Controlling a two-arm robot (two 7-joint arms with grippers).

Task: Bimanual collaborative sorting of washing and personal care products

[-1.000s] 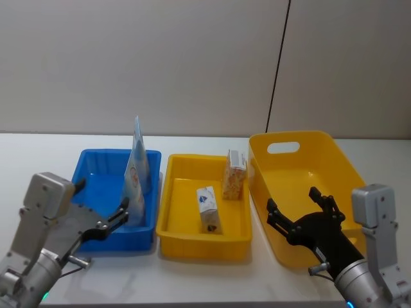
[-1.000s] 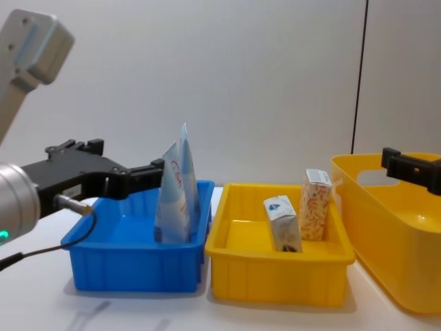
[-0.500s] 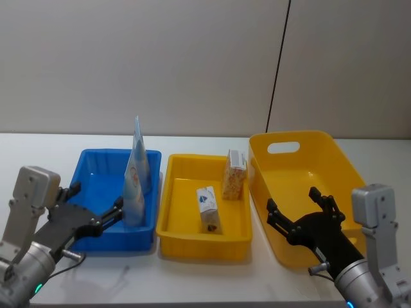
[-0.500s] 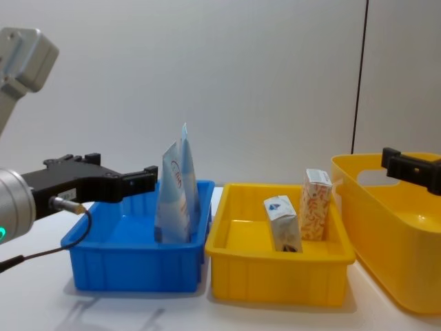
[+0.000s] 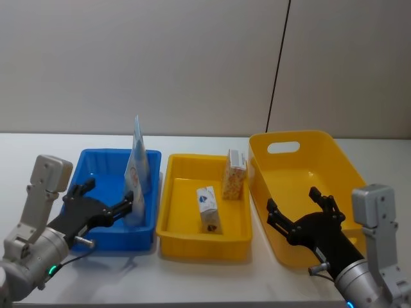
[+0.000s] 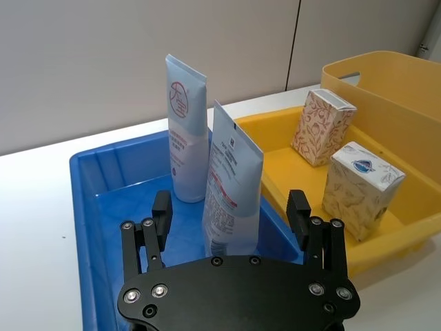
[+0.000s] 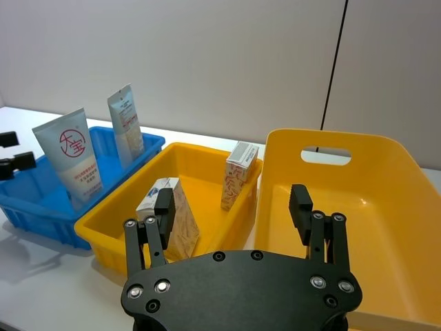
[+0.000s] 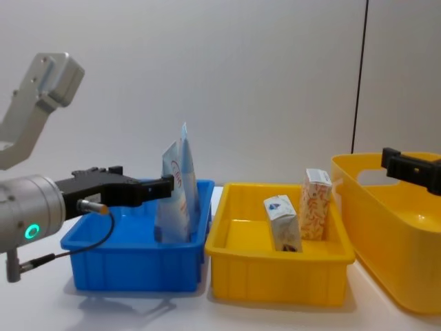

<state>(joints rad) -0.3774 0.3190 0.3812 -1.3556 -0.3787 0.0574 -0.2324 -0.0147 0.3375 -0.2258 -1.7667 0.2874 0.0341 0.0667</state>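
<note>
Left gripper (image 6: 229, 205): fingers spread wide, empty, tips just reaching nearer tube (image 6: 232, 179), which stands upright in blue bin (image 6: 86, 186). Contact: cannot tell. Red-logo tube (image 6: 180, 131) stands just behind. You should centre gap on tube body, close below crimped top, keep clear of bin wall and rear tube. Right gripper (image 7: 233, 200): fingers apart, empty, over large yellow bin (image 7: 386, 207). White carton (image 5: 207, 208) and orange-speckled carton (image 5: 234, 178) stand in middle yellow bin (image 5: 192, 244).

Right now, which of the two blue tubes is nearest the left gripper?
The tube showing small print, straight ahead of the open fingers of the left gripper; the tube with the red circle logo stands beyond it in the blue bin.
</note>
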